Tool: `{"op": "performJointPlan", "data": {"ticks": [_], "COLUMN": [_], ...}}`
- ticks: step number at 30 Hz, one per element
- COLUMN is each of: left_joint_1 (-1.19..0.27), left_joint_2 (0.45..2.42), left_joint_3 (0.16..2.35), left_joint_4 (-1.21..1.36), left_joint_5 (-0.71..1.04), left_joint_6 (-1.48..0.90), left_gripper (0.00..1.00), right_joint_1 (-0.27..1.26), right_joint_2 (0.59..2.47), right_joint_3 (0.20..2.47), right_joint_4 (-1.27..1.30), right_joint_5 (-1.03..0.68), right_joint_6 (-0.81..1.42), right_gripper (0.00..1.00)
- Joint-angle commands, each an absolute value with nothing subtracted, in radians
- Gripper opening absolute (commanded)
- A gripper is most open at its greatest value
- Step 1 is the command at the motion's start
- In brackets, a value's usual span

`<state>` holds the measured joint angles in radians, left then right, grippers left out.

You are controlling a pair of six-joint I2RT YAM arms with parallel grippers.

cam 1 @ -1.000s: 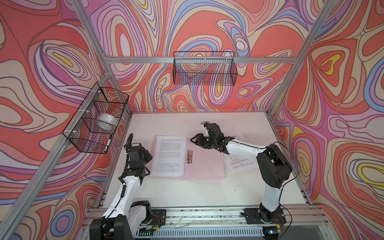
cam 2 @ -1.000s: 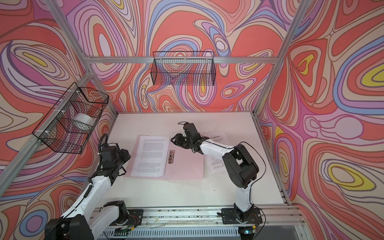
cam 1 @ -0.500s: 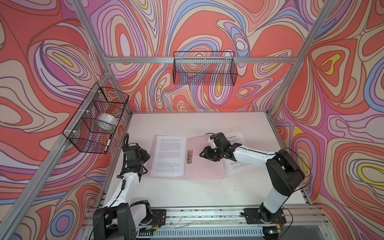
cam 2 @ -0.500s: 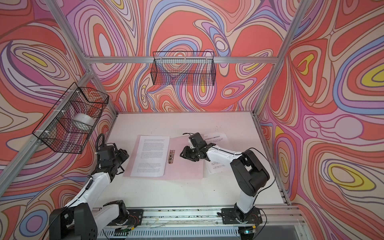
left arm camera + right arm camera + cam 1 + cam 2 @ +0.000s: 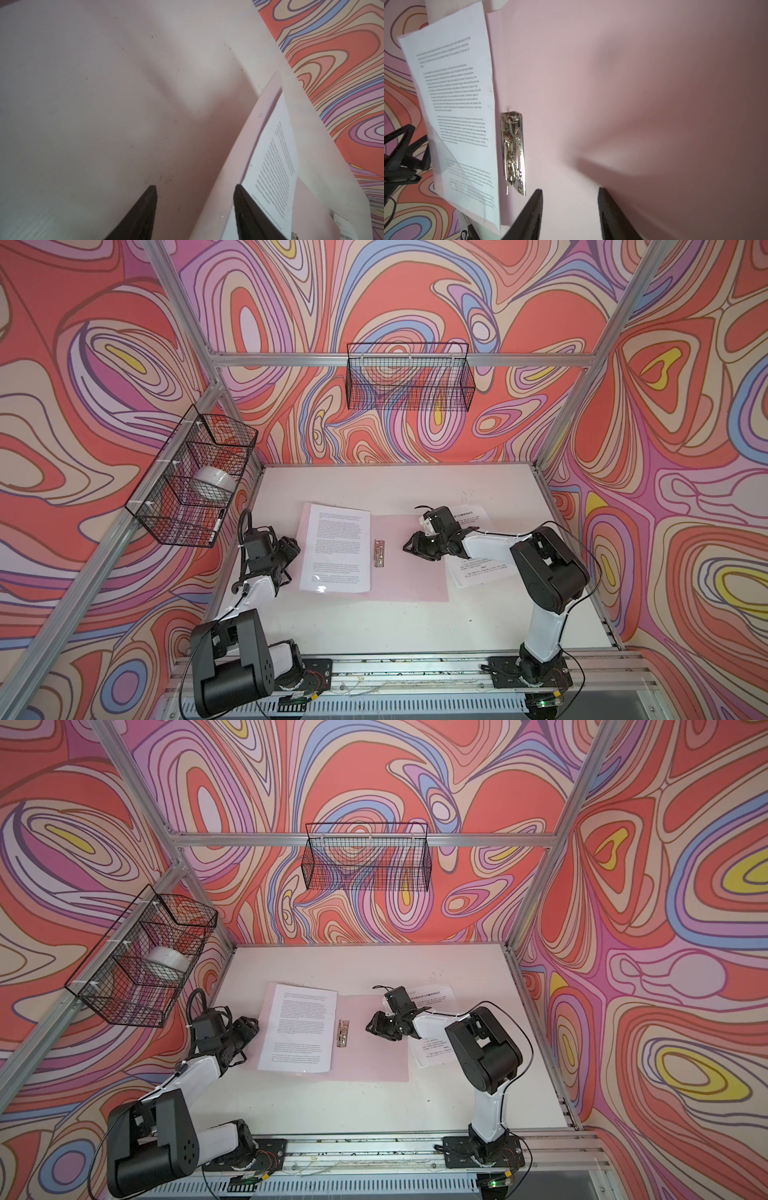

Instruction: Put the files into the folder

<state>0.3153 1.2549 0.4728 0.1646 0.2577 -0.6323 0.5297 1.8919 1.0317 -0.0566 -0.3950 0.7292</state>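
Trouble seems likeliest with the loose sheets (image 5: 478, 572) lying on the table (image 5: 415, 626) just right of the folder (image 5: 411, 576), partly under the right arm. They are thin and flat, so the right gripper (image 5: 409, 546), which hovers over the folder's bare right half with jaws parted and nothing between them, may pinch only the top one, crease it, or push the pile away rather than lift it. The folder lies open in the middle of the table, and one printed sheet (image 5: 336, 547) rests on its left half. A nudge from the left gripper (image 5: 293, 549), just beside that side's outer edge and likewise spread and empty, could slide the sheet off or buckle the cover. A sheet dragged across the metal clip (image 5: 378, 553) at the spine could snag there

How many sheets wait at the right I cannot tell, since the arm covers much of them. Whether the clip is latched or sprung open is hard to read, even in the right wrist view. The left wrist view shows only part of the folder and its sheet
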Motion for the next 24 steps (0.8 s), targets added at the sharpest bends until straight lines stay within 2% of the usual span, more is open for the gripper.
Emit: {"op": "performJointPlan", "data": {"ticks": [1,5,14,19,24], "left_joint_1": [0.347,0.365,0.417,0.425,0.426], "left_joint_2": [1.286,1.353,1.424,1.495,1.498], "left_joint_3": [0.440,0.435,0.425,0.429,0.431], "left_joint_4": [0.288,0.389,0.499,0.598,0.601], "left_joint_5": [0.380,0.510,0.625,0.720,0.728], "left_joint_6": [-0.653,-0.683,-0.707,-0.745,-0.747], "left_gripper": [0.58,0.57,0.57,0.51,0.44], "right_joint_1": [0.518,0.507,0.502,0.502,0.502], "right_joint_2": [1.968,1.989,2.001,2.003,2.007], "right_joint_3": [1.003,0.999,0.995,1.005,1.013], "right_joint_4": [-0.138,-0.113,-0.087,-0.092,-0.091], "right_joint_5": [-0.352,-0.384,-0.421,-0.422,-0.429], "right_joint_6": [0.694,0.703,0.684,0.676,0.680], "right_gripper": [0.46,0.46,0.46,0.45,0.44]}}
